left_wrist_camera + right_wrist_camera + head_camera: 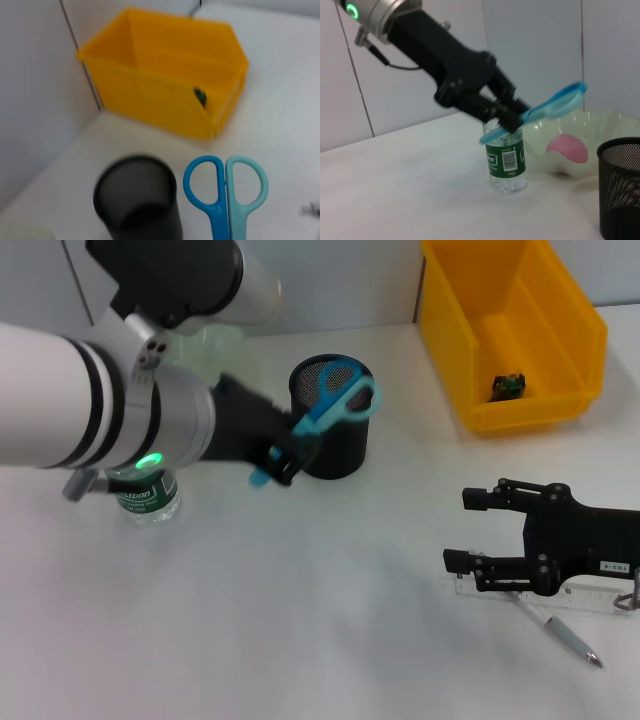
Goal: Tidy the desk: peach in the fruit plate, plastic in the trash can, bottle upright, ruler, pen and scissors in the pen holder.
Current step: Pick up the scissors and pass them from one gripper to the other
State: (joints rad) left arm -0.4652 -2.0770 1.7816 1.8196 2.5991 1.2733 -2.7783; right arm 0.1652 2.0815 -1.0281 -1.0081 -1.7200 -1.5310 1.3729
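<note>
My left gripper [285, 455] is shut on the blue scissors [335, 400], gripping the blades, with the handles tilted up over the rim of the black mesh pen holder [338, 445]. In the left wrist view the scissors [225, 195] hang beside the pen holder [137, 197]. The bottle [148, 495] stands upright under the left arm. A pink peach [567, 149] lies in the pale fruit plate [602, 127]. My right gripper [465, 530] is open and low at the right, just above the clear ruler [530, 597] and the pen [565, 632].
The yellow bin [510, 330] stands at the back right with a small dark green item [508, 386] inside. A wall runs along the back of the white table [300, 620].
</note>
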